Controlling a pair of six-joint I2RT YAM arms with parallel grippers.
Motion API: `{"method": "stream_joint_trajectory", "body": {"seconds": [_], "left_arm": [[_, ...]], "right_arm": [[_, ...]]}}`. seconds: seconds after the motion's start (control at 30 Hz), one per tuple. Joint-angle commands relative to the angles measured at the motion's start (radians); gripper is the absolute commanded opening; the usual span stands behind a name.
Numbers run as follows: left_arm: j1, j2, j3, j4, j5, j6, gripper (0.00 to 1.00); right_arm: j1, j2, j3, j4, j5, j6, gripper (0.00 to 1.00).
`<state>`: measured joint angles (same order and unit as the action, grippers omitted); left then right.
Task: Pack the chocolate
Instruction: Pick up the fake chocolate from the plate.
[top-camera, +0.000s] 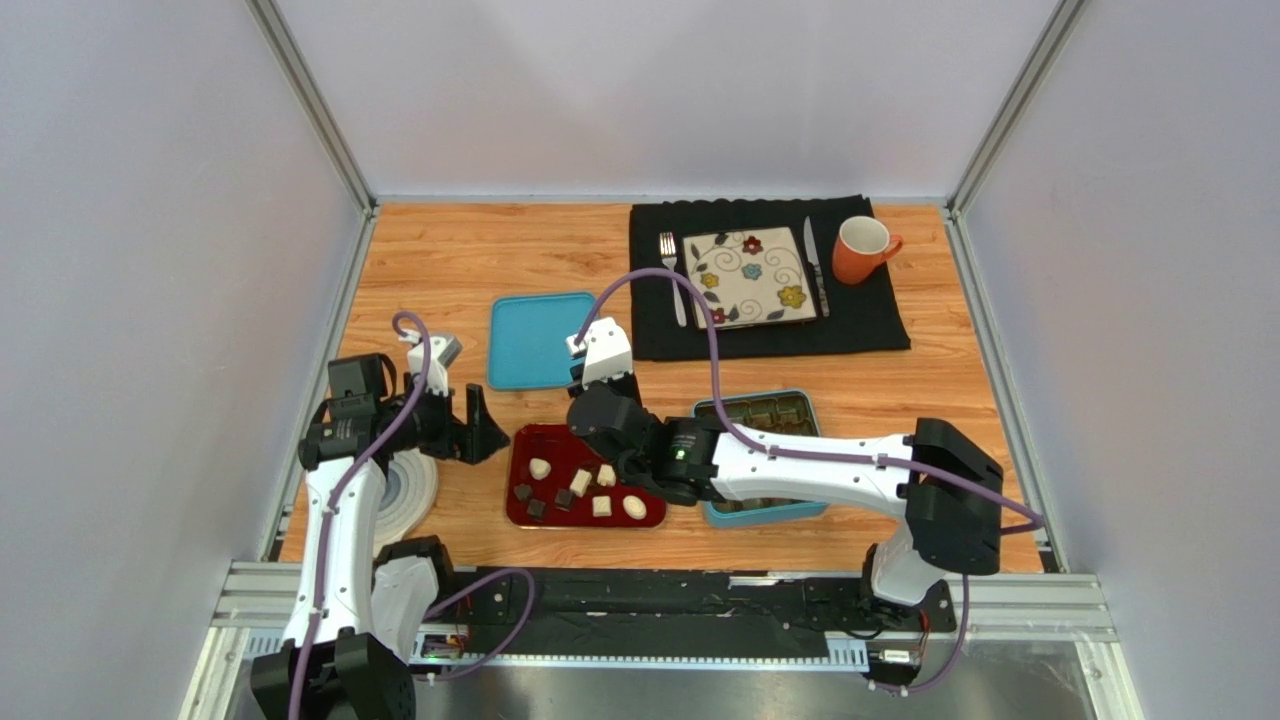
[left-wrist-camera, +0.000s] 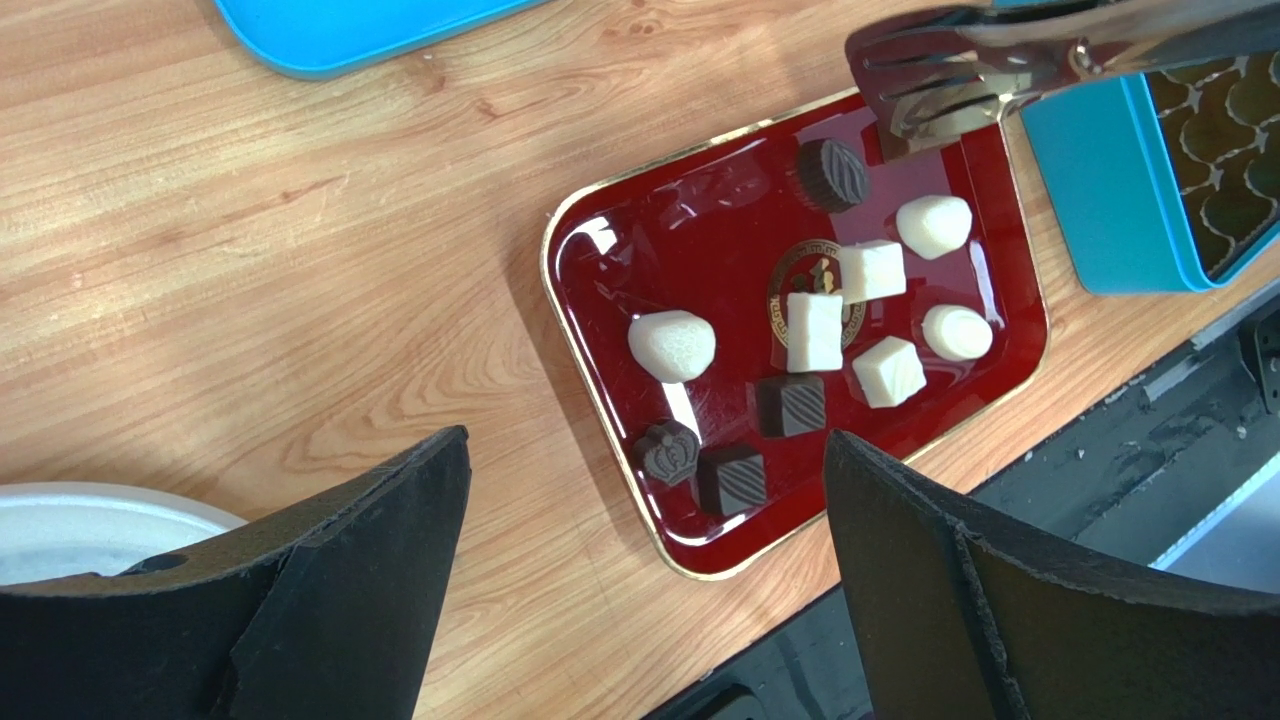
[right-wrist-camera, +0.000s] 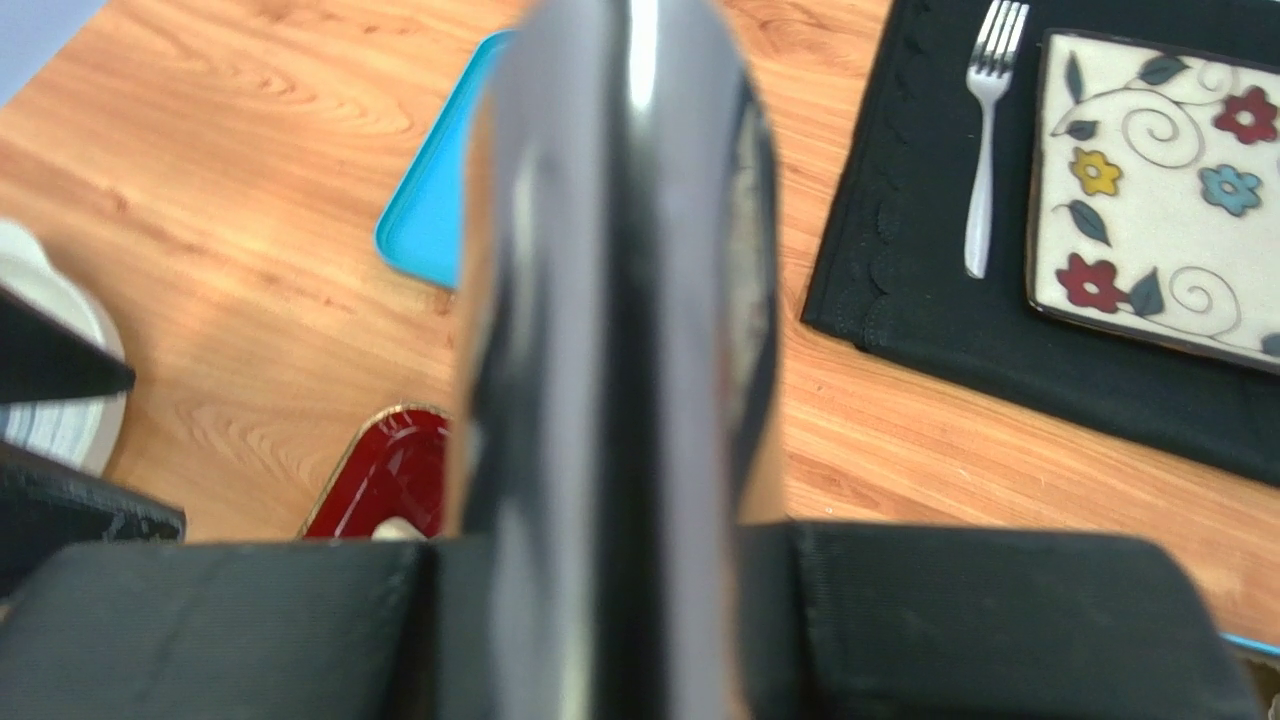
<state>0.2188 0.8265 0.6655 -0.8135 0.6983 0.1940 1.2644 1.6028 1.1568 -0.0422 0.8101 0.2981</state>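
right gripper clamps tongs over the red tray, left gripper wide; slippy tips could flick chocolate off it

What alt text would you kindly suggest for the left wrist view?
A gold-rimmed red tray on a wooden table holds ten chocolates, six white and four dark. At upper right, metal tongs reach over its corner, beside an open blue box.

tongs over red tray corner, rest uncovered
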Motion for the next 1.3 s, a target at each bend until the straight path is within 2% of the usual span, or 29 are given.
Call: {"method": "stream_joint_trajectory", "body": {"seconds": [0.0, 0.17, 0.33, 0.53, 0.67, 0.8, 0.87, 1.27], "left_arm": [[0.005, -0.021, 0.011, -0.015, 0.024, 0.032, 0.96], [0.004, -0.035, 0.029, -0.036, 0.044, 0.038, 0.96], [0.004, -0.029, 0.032, -0.029, 0.061, 0.038, 0.96], [0.002, 0.010, 0.043, -0.004, 0.059, 0.001, 0.96], [0.004, 0.013, 0.036, 0.008, 0.053, -0.007, 0.96], [0.004, 0.016, 0.034, 0.005, 0.052, 0.002, 0.96], [0.004, 0.016, 0.034, 0.004, 0.050, 0.004, 0.96], [0.005, 0.019, 0.045, -0.006, 0.055, 0.015, 0.96]], "right_arm": [[0.029, 0.037, 0.121, -0.111, 0.178, 0.138, 0.00], [0.043, -0.015, 0.073, -0.051, 0.137, 0.144, 0.00], [0.046, -0.017, 0.078, -0.132, 0.135, 0.203, 0.00], [0.049, -0.035, 0.041, -0.133, 0.132, 0.277, 0.00], [0.062, 0.002, 0.096, -0.222, 0.158, 0.302, 0.18], [0.084, 0.034, 0.130, -0.242, 0.196, 0.283, 0.21], [0.086, 0.037, 0.133, -0.245, 0.205, 0.283, 0.31], [0.084, 0.036, 0.123, -0.231, 0.196, 0.289, 0.42]]}}
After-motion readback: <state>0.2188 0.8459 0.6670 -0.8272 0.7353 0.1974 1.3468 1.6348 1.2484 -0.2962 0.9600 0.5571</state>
